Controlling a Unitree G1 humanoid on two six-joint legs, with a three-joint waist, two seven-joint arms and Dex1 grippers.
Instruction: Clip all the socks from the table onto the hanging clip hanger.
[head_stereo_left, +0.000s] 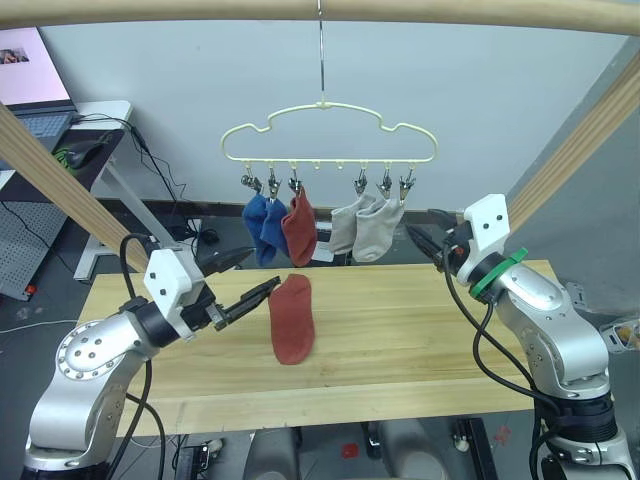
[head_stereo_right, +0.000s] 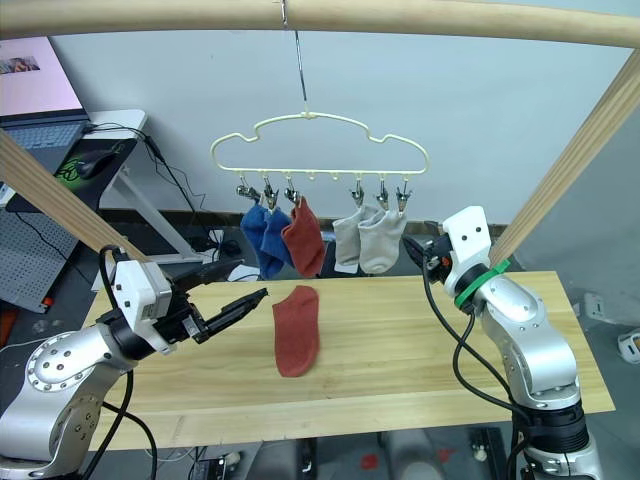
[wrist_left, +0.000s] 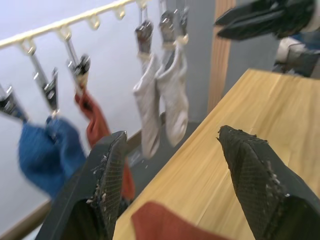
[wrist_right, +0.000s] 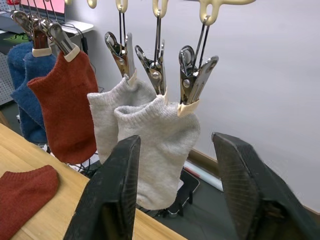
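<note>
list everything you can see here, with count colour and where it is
socks on hanger: five; two blue, one rust red, two light grey; clipped along the lower bar
sock on table: one, rust red, lying flat near the middle
clip hanger: one, pale yellow, hooked to the top pole
table: one, pale wood
frame poles: pale wood, overhead and slanting at both sides
laptop: one, on the side desk far left
left tool: open, beside the table sock
right tool: open, by the grey socks

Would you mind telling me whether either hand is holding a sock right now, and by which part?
Neither. The left hand is open beside the rust red sock lying on the table; the right hand is open near the hung grey socks.
</note>
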